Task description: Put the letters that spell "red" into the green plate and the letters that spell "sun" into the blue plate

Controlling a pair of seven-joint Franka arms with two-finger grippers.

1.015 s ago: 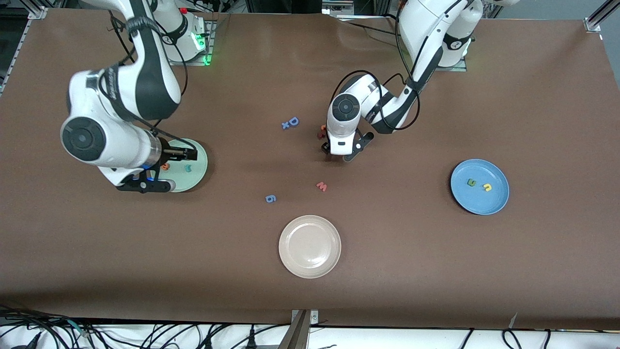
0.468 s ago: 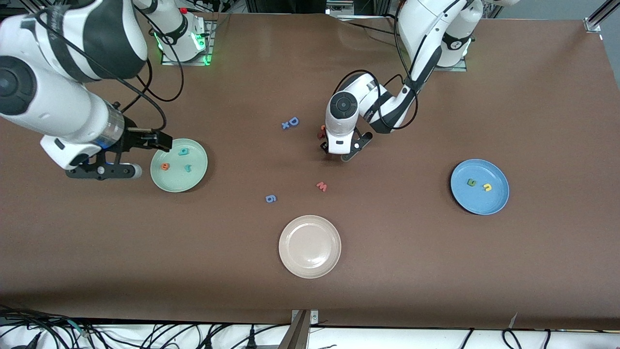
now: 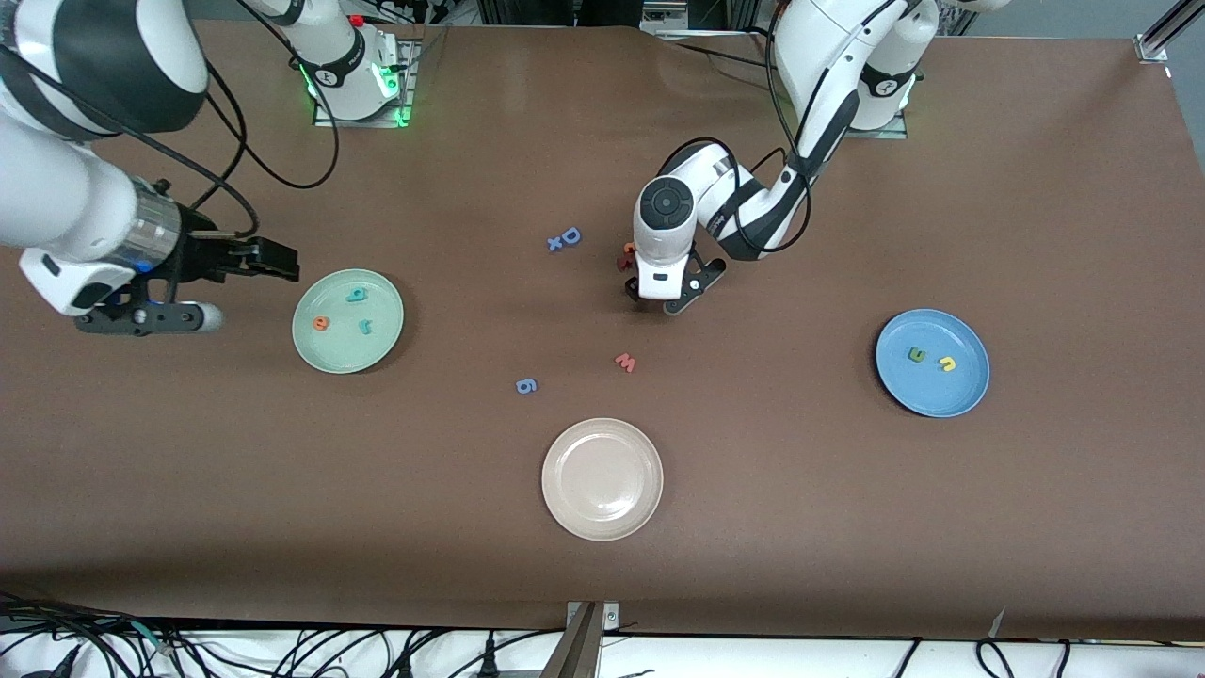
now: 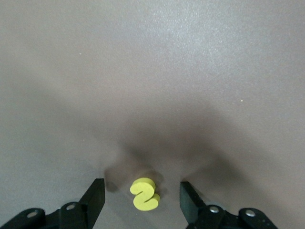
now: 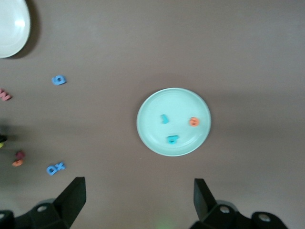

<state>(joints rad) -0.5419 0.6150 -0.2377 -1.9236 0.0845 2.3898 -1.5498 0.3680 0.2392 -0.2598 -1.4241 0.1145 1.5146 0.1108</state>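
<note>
The green plate [image 3: 347, 358] holds a teal "d" [image 3: 356, 295], an orange "e" [image 3: 322, 323] and a teal "r" [image 3: 365, 327]. The right wrist view looks down on this green plate [image 5: 174, 98]. My right gripper [image 3: 276, 261] hangs open and empty beside it, toward the right arm's end of the table. The blue plate [image 3: 932, 400] holds a dark green "u" [image 3: 915, 355] and a yellow "n" [image 3: 947, 363]. My left gripper [image 3: 659, 294] is low at mid-table. In the left wrist view the left gripper [image 4: 142, 186] stands open astride the yellow "s" [image 4: 145, 195], with a gap on each side.
A blue "D" and small "x" [image 3: 565, 238] and orange and dark red "t" shapes [image 3: 626, 254] lie next to the left gripper. A salmon "w" [image 3: 626, 362], a blue "g" [image 3: 526, 385] and a beige-white plate [image 3: 602, 527] lie nearer the front camera.
My right arm has risen and pulled back from over the green plate toward its own end of the table, uncovering the three letters. The left gripper has stayed over the "s".
</note>
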